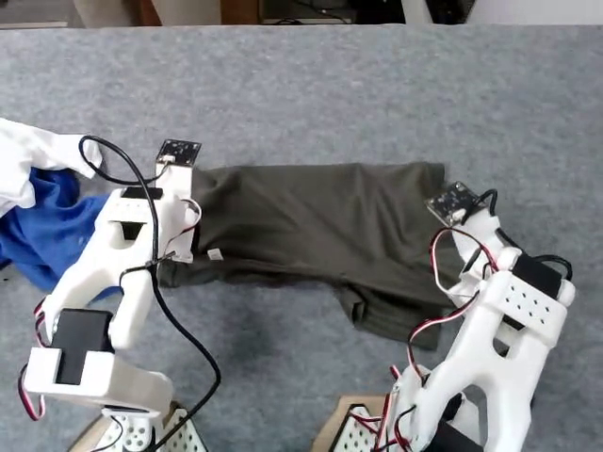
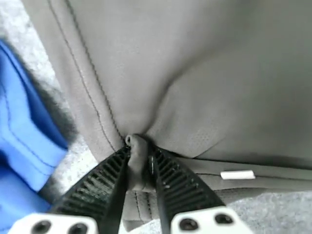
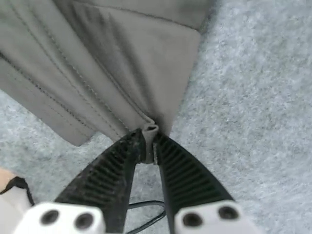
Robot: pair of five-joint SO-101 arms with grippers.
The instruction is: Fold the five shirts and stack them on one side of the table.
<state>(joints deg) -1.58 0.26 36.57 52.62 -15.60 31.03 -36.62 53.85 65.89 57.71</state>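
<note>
**High view:** a dark olive-green fabric shirt (image 1: 320,221) lies spread across the middle of the grey felt-covered table (image 1: 330,94), between the two white arms. A crumpled blue shirt (image 1: 47,231) and a white garment (image 1: 24,155), both cut off by the frame, lie beside the left arm. The arms' bodies cover the two gripped ends.

**Wrist views:** the left gripper (image 2: 139,151) is clamped on a pinched fold near a stitched hem. The right gripper (image 3: 148,139) is clamped on a fold at the opposite edge.
</note>
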